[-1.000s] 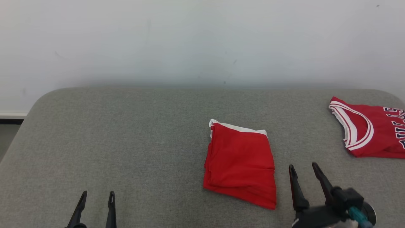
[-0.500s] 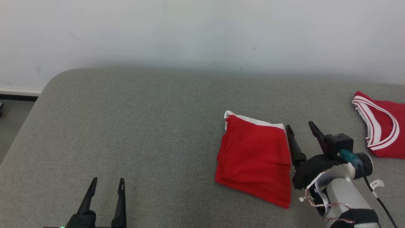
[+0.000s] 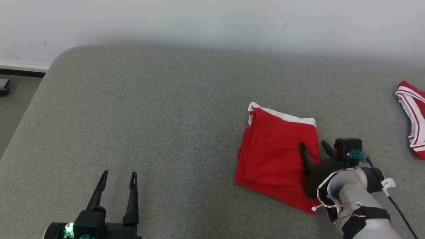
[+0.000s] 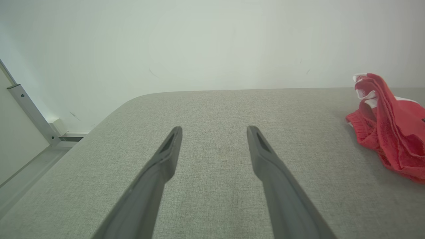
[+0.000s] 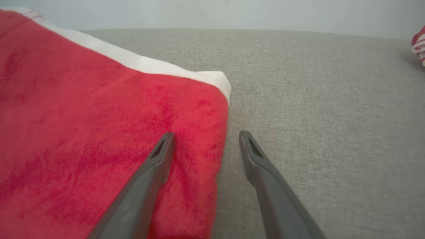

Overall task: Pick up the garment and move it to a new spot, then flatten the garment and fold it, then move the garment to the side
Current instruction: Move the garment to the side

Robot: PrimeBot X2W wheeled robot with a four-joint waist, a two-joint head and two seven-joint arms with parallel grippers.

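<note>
Right fingers (image 3: 307,157) stand spread apart and hold nothing, straddling the right edge of the garment (image 3: 275,159). In the right wrist view one of these fingers (image 5: 149,176) lies over the red cloth while the other lies over bare desk (image 5: 315,99) just beside that edge. Whether either tip touches the cloth cannot be told. The garment (image 5: 99,132) is a folded red piece with a white band along its far side. It lies flat on the grey desk (image 3: 166,116), right of the middle and towards the near side. Left fingers (image 3: 99,186) are likewise released and empty, low at the near left of the desk, well apart from the garment. In the left wrist view they (image 4: 159,166) point across bare grey fabric towards the pale wall (image 4: 212,43), with the garment (image 4: 391,132) off to the right, its layered edges showing. A red jersey (image 3: 413,132) with white stripes lies at the desk's far right edge, well apart from the garment. A strip of floor (image 3: 13,113) shows past the desk's left corner.
</note>
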